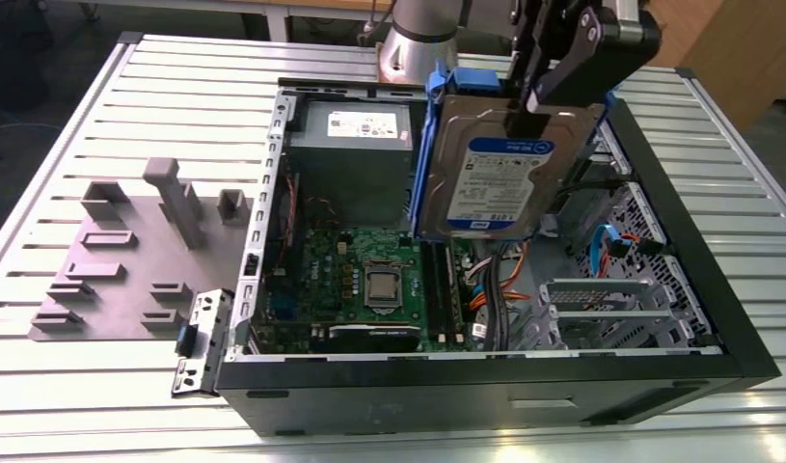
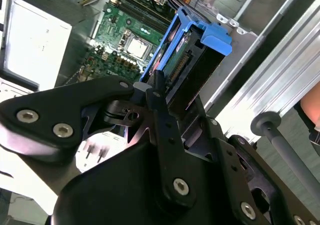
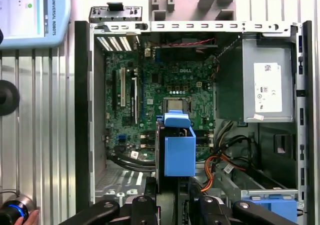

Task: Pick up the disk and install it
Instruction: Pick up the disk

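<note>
In the exterior view the disk (image 1: 502, 178) is being shown label-side out. In the second wrist view its connector edge (image 2: 181, 65) is being shown, and in the first wrist view its blue bracket (image 3: 179, 152) is being seen end-on over the motherboard (image 3: 165, 90). The motherboard, cables (image 1: 502, 289) and a grey power supply (image 1: 354, 130) at 11 o'clock are being held in the open computer case (image 1: 496, 386), which is being carried by the tabletop (image 1: 110, 386). The disk is being clamped on edge above the case, at 1 o'clock from the motherboard, by the downward-pointing end effector (image 1: 537, 121).
</note>
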### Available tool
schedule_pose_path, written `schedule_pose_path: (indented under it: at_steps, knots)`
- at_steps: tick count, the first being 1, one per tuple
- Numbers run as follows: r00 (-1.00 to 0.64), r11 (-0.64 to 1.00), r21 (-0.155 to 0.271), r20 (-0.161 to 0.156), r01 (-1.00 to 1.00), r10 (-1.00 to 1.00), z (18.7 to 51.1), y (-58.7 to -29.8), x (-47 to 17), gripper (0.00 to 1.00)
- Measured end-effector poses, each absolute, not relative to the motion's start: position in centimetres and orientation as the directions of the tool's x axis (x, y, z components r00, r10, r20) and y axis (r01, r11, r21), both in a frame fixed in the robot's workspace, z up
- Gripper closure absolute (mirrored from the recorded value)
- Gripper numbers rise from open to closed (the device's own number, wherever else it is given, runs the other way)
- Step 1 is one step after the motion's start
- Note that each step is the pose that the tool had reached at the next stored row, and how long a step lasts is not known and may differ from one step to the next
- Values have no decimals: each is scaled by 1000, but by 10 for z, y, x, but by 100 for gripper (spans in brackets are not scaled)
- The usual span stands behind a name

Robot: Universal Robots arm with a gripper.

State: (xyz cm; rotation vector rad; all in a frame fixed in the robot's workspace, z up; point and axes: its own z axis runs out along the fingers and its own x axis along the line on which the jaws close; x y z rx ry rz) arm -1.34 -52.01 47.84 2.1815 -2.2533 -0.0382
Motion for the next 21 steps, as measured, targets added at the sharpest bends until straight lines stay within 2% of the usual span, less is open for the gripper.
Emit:
schedule_pose_path:
  at_steps: [21]
  knots:
    - [-45,45,21,-12,-999,-999,478,-561,-13,65]
